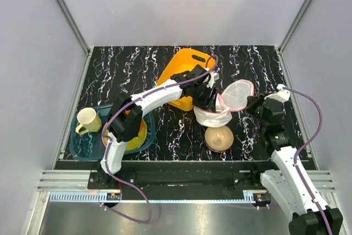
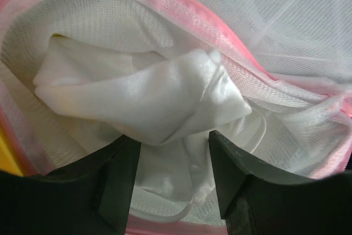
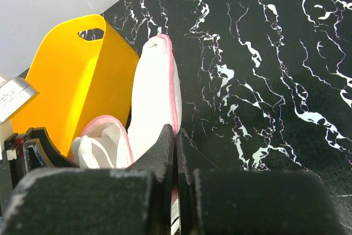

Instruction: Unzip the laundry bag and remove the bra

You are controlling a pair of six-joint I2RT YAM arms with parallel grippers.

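Observation:
The white mesh laundry bag (image 1: 235,95) lies unzipped at the table's middle, its pink-trimmed lid raised to the right and its lower half (image 1: 212,116) open. In the left wrist view the bag's pink rim (image 2: 165,1) surrounds the cream-white fabric of the bra (image 2: 148,92), bunched inside. My left gripper (image 2: 173,174) is open inside the bag, its jaws on either side of a fold of that fabric. It also shows in the top view (image 1: 205,96). My right gripper (image 3: 176,136) is shut on the pink zipper edge of the lid (image 3: 157,92). It holds the lid from the right (image 1: 254,104).
An orange plastic basket (image 1: 184,72) stands just behind the bag and also shows in the right wrist view (image 3: 71,75). A tan dome-shaped bowl (image 1: 219,137) sits in front of the bag. A teal tray (image 1: 82,147) at the left holds a cream cup (image 1: 88,119) and a yellow plate (image 1: 140,136).

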